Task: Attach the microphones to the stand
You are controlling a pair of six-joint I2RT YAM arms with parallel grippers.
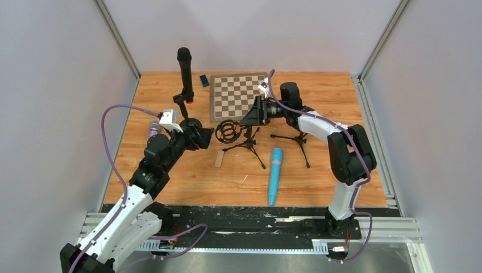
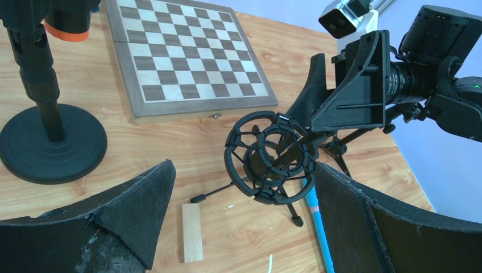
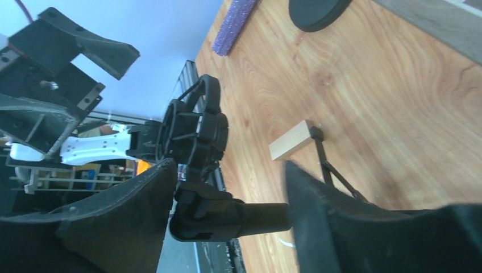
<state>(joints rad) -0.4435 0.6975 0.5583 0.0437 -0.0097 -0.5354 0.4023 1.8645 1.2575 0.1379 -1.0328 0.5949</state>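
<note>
Right tool (image 3: 228, 168) parted to a middling width, astride the neck of the tripod stand (image 1: 247, 147) just under its shock mount (image 2: 277, 119). Neck between the two fingers (image 3: 341, 222); contact with either pad not to be told. Reaching in from the right, well above the middle of the surface (image 1: 341, 114).

Left tool (image 2: 243, 168) spread wide, level with the shock mount and facing its ring from the left. Near it but apart, with bare wood between.

Outward from the tools:
- wooden block (image 2: 191, 230) flat on the surface, just beside one leg of the tripod stand;
- second tripod (image 1: 296, 139) to the right, under the right arm, apart from the first;
- chessboard (image 1: 239, 96) behind both, flat, towards the back edge;
- small blue object (image 1: 204, 81) beside the chessboard's back left corner.

Holders and contents:
- round-base stand (image 2: 51, 145) at back left, carrying the black microphone (image 1: 184, 65) upright, orange end down at the clip;
- light blue microphone (image 1: 275, 175) in no holder, lying flat in front of the tripod stand, lengthwise towards the near edge, its lower tip close to that edge;
- purple microphone (image 1: 153, 133) in no holder either, at the left side of the surface, partly hidden behind the left arm.

Edges and room: grey walls (image 1: 57, 85) close along the left, right and back edges, metal rails at their foot. Open wood at the right half and along the near strip, on either side of the light blue microphone.
</note>
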